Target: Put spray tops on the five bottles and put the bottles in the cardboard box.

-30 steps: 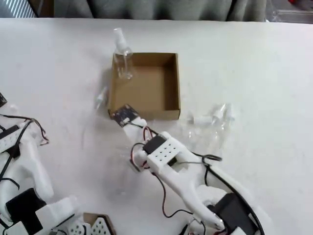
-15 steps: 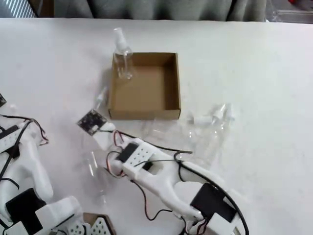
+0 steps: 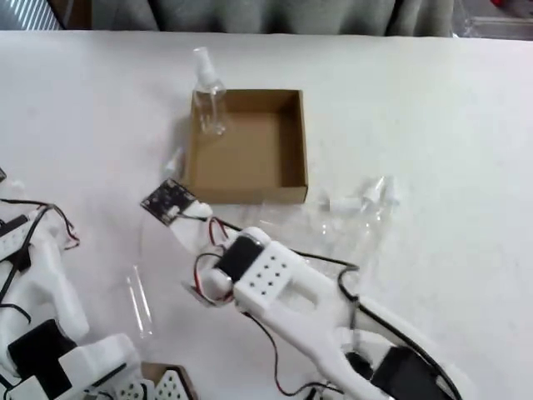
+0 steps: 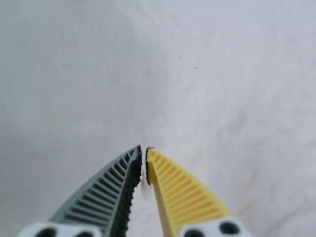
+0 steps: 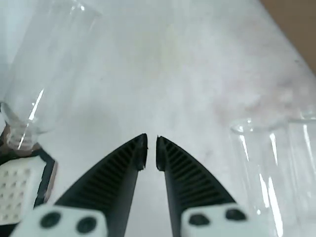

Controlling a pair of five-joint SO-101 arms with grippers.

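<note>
Right arm shift: since a second ago the right arm has swung left from the near wall of the cardboard box. In the last half second its forearm came back right while its tip held near-left of the box.
Right gripper: the right gripper has its black jaws drawn almost together with only a thin slit between them, pinching nothing. It hangs over bare table.
Left gripper: the left gripper has its grey and yellow jaws pressed together and empty. It is parked with the left arm at the near-left edge.
Nearest bottles: an uncapped clear bottle lies on its side near the right gripper, with no contact. A second clear bottle lies on the gripper's other side, nearer the box.
Spray top: one loose spray top lies just left of the box.
Capped bottle: one capped bottle stands upright in the far-left corner of the box.
Right-hand heap: further bottles and spray tops lie right of the box; their count cannot be told.
Step in hand: judged as positioning to fetch the next bottle, with one of five apparently done.
Next move: the right jaws must spread and then descend squarely across a bottle's body. Smooth clear plastic is liable to roll or slip, so a centred grip is advised.
</note>
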